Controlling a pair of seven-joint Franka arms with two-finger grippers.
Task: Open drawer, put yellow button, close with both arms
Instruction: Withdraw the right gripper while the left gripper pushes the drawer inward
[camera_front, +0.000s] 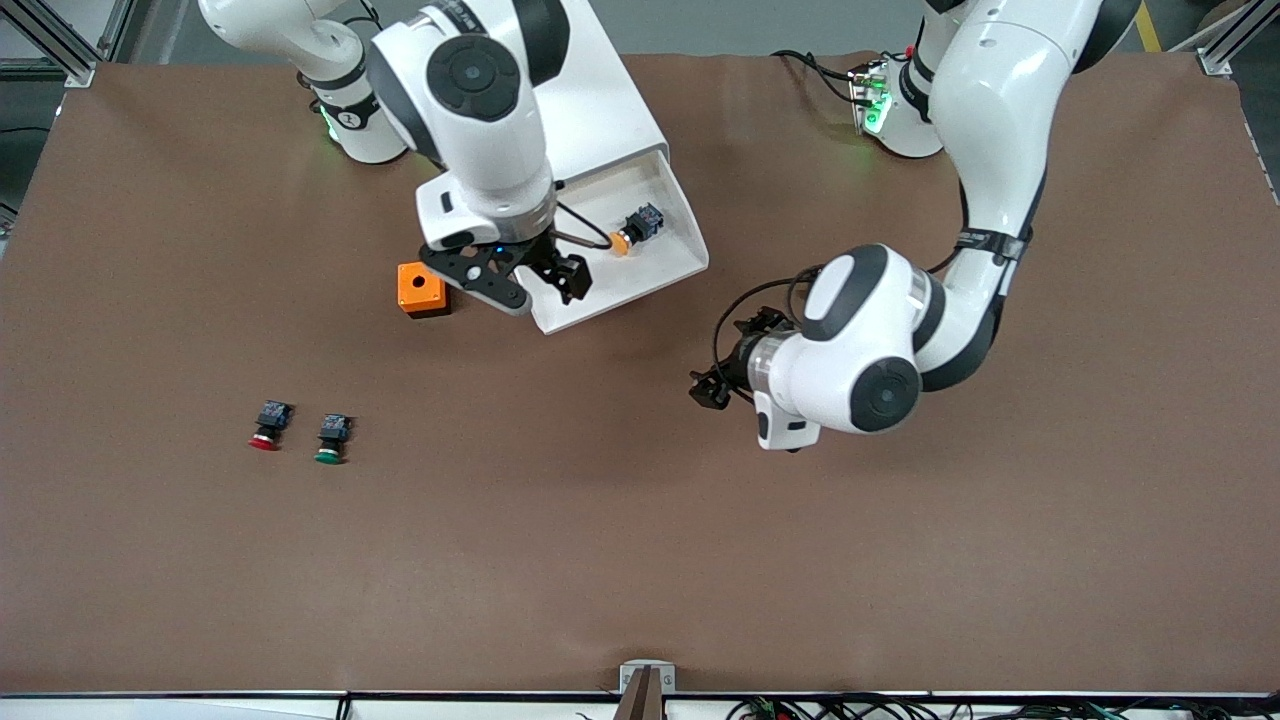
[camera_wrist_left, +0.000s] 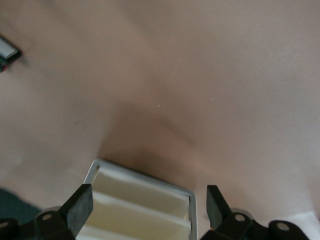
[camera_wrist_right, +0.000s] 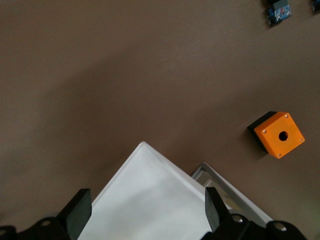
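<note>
The drawer (camera_front: 628, 296) stands pulled out of the white cabinet (camera_front: 590, 100), its white tray showing. The yellow button (camera_front: 631, 229) lies on its side in the tray. My right gripper (camera_front: 540, 284) is open and empty, over the drawer's front corner toward the right arm's end; the right wrist view shows its black fingers (camera_wrist_right: 80, 210) either side of the white tray (camera_wrist_right: 150, 200). My left gripper (camera_front: 708, 388) is open and empty, high over the table, nearer the front camera than the drawer. The left wrist view shows its open gripper (camera_wrist_left: 147, 207) facing the cabinet's beige drawer fronts (camera_wrist_left: 145, 197).
An orange box with a round hole (camera_front: 422, 289) sits beside the drawer toward the right arm's end; it also shows in the right wrist view (camera_wrist_right: 279, 135). A red-capped button (camera_front: 266, 426) and a green-capped button (camera_front: 331, 438) lie nearer the front camera.
</note>
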